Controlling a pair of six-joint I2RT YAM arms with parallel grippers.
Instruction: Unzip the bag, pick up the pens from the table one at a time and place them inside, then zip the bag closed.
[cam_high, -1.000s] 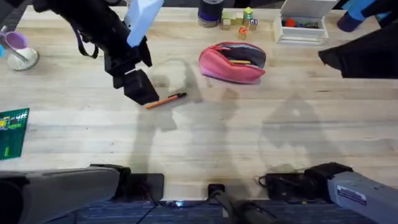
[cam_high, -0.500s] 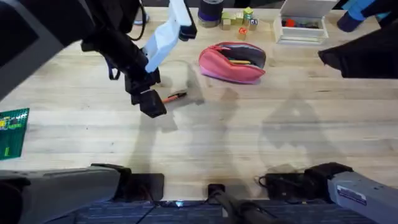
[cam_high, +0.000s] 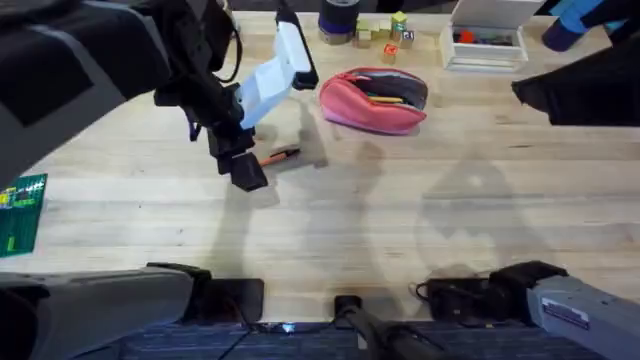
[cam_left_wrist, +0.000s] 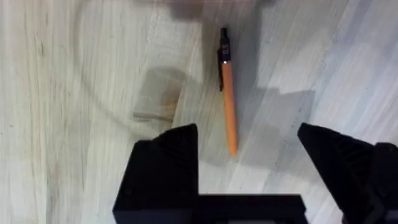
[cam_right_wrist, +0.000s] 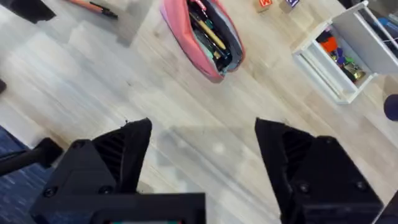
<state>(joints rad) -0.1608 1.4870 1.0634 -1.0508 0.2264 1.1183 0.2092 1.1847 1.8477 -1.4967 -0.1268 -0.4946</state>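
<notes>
The left gripper (cam_left_wrist: 247, 146) hangs with its jaws spread wide over the orange pen (cam_left_wrist: 227, 99), which lies flat on the wooden surface (cam_high: 400, 220), untouched. The right gripper (cam_right_wrist: 202, 140) is likewise spread apart, empty, well away from the pink pouch (cam_high: 374, 100), which lies unzipped with a yellow pen (cam_right_wrist: 208, 32) inside.

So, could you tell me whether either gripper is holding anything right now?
Nothing is held: the left gripper is open above the orange pen, and the right gripper is open.

pen (cam_high: 281, 156) on table (cam_high: 400, 220), left of bag (cam_high: 374, 100)
</notes>
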